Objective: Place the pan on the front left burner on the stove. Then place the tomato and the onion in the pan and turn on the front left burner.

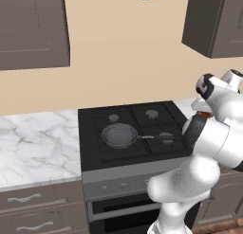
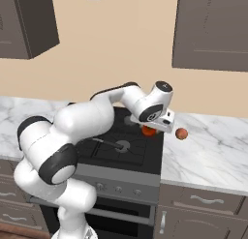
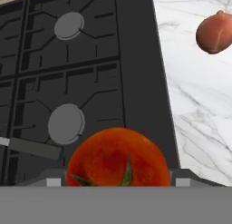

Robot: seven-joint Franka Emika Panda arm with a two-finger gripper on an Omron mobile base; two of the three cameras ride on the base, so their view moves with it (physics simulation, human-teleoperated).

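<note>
The dark grey pan (image 1: 119, 135) sits over the front left burner of the black stove (image 1: 90, 155), hiding its cap. Its thin handle (image 3: 31, 147) points right toward the front right burner (image 3: 66, 123). My gripper (image 3: 118, 180) hangs over the stove's right edge, shut on the glossy red tomato (image 3: 118, 157), which fills the gap between the fingers. The right base view shows the tomato (image 2: 148, 131) just under the hand (image 2: 157, 114). The onion (image 3: 215, 32) lies on the marble counter right of the stove, apart from the gripper (image 2: 151, 128).
Marble counter (image 2: 208, 156) runs on both sides of the stove. Small knobs (image 1: 114, 186) line the grey front panel above the oven door. Wall cabinets (image 2: 213, 30) hang overhead. My own arm crosses above the stove's right half.
</note>
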